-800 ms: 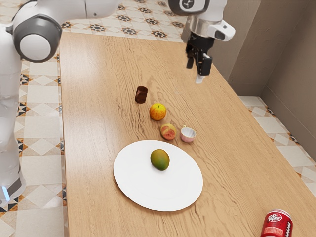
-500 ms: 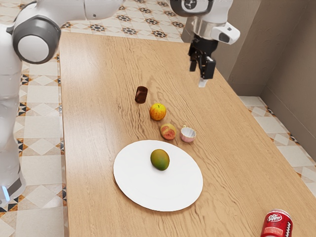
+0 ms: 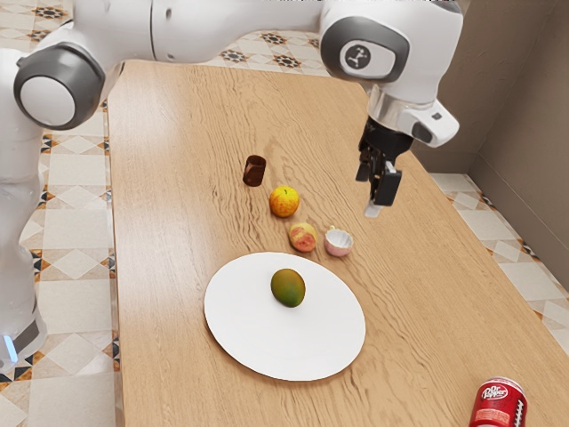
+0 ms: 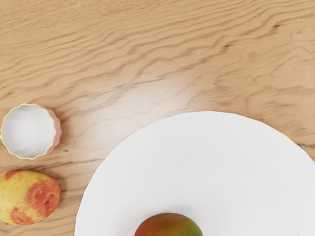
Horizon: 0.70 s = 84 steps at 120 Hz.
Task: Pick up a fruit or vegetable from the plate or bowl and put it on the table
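Mango [image 3: 288, 288] sits on the white plate [image 3: 250, 331], below and to one side of my gripper [image 3: 369, 193], whose fingers stand apart, holding nothing; probably firm but slippery, it wants a gentle grip across its narrower middle.

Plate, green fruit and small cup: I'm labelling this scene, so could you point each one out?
Plate [image 3: 283, 334]: exterior view, bare white surface.
Green fruit [image 3: 288, 287]: exterior view, middle of its skin.
Small cup [image 4: 29, 132]: wrist view, white inside.
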### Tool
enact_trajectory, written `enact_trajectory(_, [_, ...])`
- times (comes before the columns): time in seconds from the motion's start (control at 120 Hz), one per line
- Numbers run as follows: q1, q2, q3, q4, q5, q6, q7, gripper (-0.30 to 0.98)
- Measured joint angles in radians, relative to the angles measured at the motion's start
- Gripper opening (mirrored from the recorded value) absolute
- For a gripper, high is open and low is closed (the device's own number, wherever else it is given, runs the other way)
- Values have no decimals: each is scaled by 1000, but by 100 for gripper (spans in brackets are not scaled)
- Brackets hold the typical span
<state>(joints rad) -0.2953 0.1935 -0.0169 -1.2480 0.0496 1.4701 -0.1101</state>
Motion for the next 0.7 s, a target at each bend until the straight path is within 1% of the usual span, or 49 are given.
enact_trajectory(0.017, [0,-2,0,-13,0,3,-1,69])
enact_trajectory(0.05, [1,-30,2,-88,-1,25,-1,69])
enact_trajectory(0.108, [2,-142,5,-298,-9,88,-2,69])
enact_trajectory(0.158, [4,-206,6,-427,-15,142,0,69])
enact_trajectory(0.2, [7,-242,4,-512,-18,190,3,69])
enact_trajectory(0.25, [17,-269,-7,-577,-20,239,6,69])
enact_trajectory(0.45, [-2,-301,-26,-723,-26,405,18,69])
enact_trajectory(0.7, [4,-303,-22,-777,-29,504,37,69])
